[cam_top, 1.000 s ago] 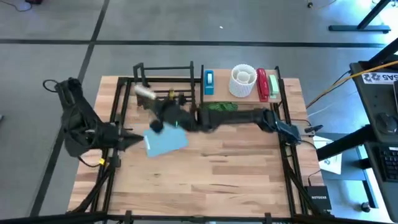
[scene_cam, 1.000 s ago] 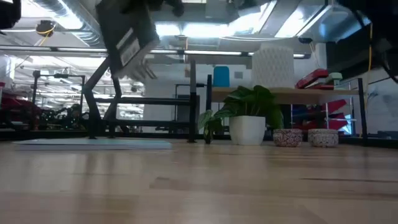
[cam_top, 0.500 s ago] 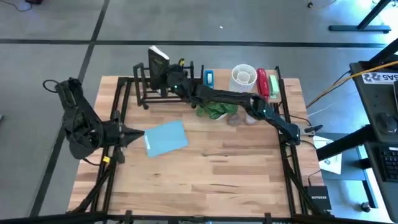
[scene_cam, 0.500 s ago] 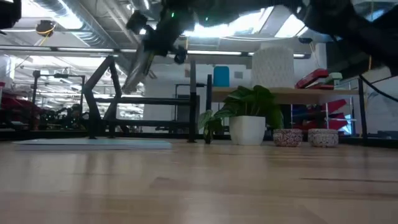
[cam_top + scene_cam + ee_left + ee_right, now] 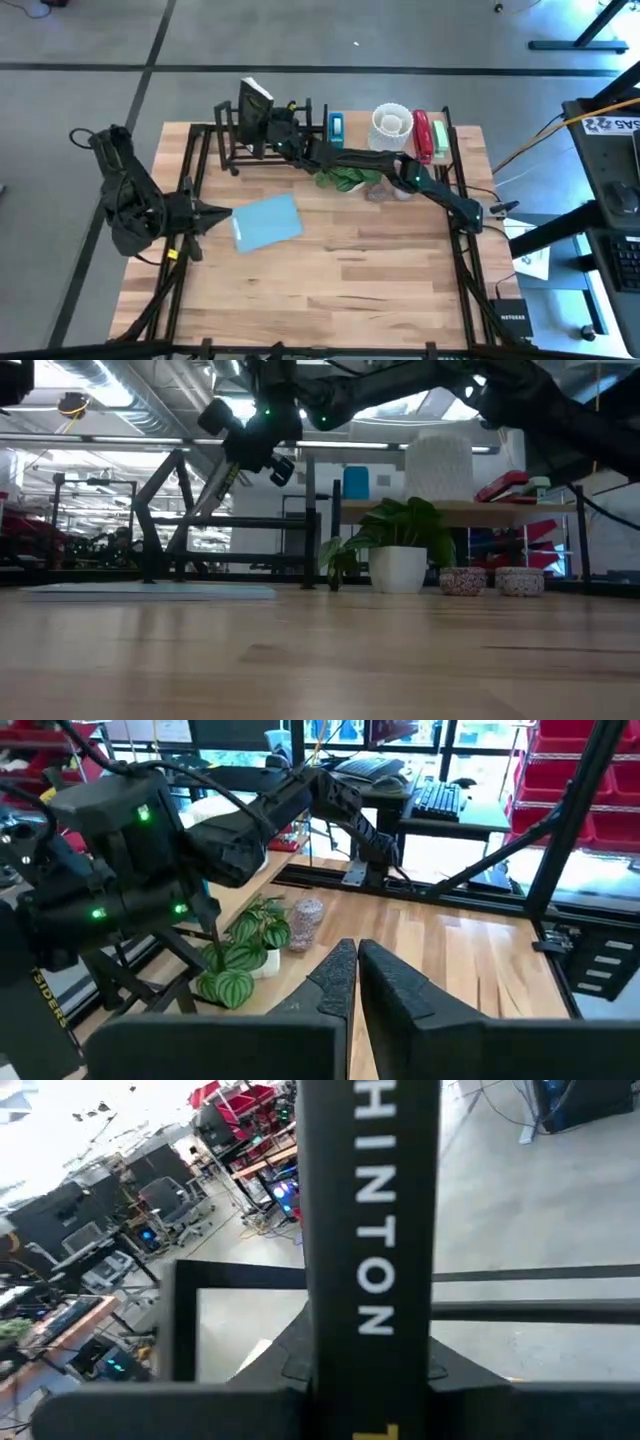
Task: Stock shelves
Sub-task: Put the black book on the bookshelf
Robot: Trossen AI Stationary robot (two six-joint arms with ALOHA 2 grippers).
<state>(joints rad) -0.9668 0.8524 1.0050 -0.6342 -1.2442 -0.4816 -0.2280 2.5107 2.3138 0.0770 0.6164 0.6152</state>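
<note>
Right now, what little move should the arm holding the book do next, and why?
Probably lower the dark book with white spine letters a bit more: the right tool grips it, tilted, over the small black metal open-frame rack, not yet resting. The left tool waits near the light blue sheet.

Matt black metal rack (image 5: 262, 142) on a pale wood tabletop (image 5: 350, 270)

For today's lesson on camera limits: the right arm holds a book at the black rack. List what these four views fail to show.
- Book: right wrist view shows of it only the spine, down the middle, the title cut off by the edges.
- Right gripper: high view, its contact with the book is too small to read.
- Black rack: low view, dark bars against the bright room hide whether the book touches it.
- Left gripper: waits, shut, at the table's left.
</note>
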